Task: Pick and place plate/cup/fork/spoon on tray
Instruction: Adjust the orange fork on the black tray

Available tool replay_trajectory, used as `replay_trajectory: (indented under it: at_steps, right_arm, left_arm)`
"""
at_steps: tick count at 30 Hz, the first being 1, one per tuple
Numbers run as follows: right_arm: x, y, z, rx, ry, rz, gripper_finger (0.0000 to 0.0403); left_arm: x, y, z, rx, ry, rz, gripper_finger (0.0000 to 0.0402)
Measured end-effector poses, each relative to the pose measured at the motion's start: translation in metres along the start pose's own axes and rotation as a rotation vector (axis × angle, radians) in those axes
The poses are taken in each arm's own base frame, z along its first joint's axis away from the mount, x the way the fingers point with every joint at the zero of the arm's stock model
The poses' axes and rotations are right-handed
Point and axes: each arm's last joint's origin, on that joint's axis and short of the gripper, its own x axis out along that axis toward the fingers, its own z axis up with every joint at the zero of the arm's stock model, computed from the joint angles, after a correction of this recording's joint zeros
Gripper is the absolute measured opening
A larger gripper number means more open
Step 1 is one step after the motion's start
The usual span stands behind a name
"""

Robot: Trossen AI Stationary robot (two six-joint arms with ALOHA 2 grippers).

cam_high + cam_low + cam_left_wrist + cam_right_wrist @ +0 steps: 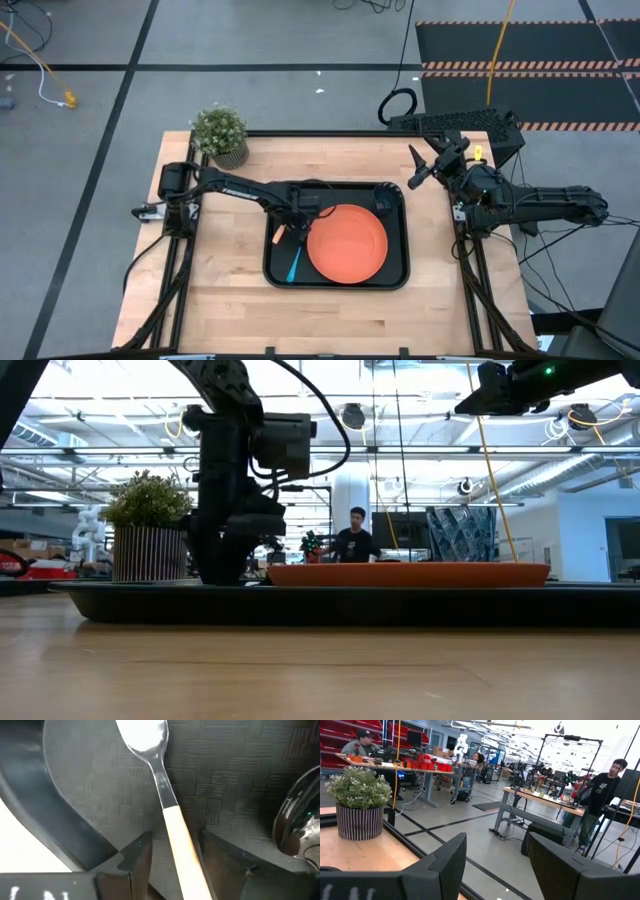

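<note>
The black tray (335, 235) lies mid-table. The orange plate (347, 243) lies flat in its right half and also shows in the low view (405, 573). The fork (172, 815), with a silver head and an orange-yellow handle, lies flat on the tray's left part (277, 236). My left gripper (175, 857) is open and low over the tray, one finger on each side of the fork's handle with a small gap to each. The blue-handled spoon (294, 265) lies on the tray nearer the front, and its dark shiny bowl (295, 827) shows beside the gripper. My right gripper (497, 865) is open and empty, raised at the table's far right (420, 170). The cup stands in the tray's far right corner.
A potted green plant (220, 135) stands at the table's far left corner, also seen in the low view (150, 525). Bare wood lies in front of the tray and to its left. People stand in the room beyond the table (602, 795).
</note>
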Motion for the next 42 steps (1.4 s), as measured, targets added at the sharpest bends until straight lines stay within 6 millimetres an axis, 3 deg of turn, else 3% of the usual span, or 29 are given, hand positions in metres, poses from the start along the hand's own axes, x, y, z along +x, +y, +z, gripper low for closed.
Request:
replay_trajectory:
  at_steps: [4,11,21,24,28,37,42]
  right_arm:
    - [0.000,0.000,0.000,0.000,0.000,0.000,0.0201]
    - [0.000,0.000,0.000,0.000,0.000,0.000,0.0201]
    - [0.000,0.000,0.000,-0.002,0.000,0.000,0.0201]
    - [0.000,0.000,0.000,-0.003,0.000,0.000,0.0201]
    - [0.000,0.000,0.000,-0.002,0.000,0.000,0.0201]
    - [0.000,0.001,-0.002,-0.019,0.011,0.017,0.0201]
    - [0.000,0.013,-0.004,-0.044,-0.040,0.343,0.0201]
  left_arm:
    - [-0.001,0.001,0.002,0.010,0.003,-0.008,0.0141]
    - [-0.003,0.001,0.005,0.037,0.007,-0.019,0.0046]
    - [-0.022,0.010,0.008,0.021,-0.013,-0.089,0.0059]
    - [-0.034,0.013,0.008,0.015,-0.048,-0.118,0.0070]
    - [-0.054,0.013,0.011,0.028,-0.145,-0.207,0.0049]
    - [-0.115,0.012,0.019,0.082,-0.440,-0.569,0.0047]
    - [-0.146,0.012,0.017,0.141,-0.583,-0.730,0.0050]
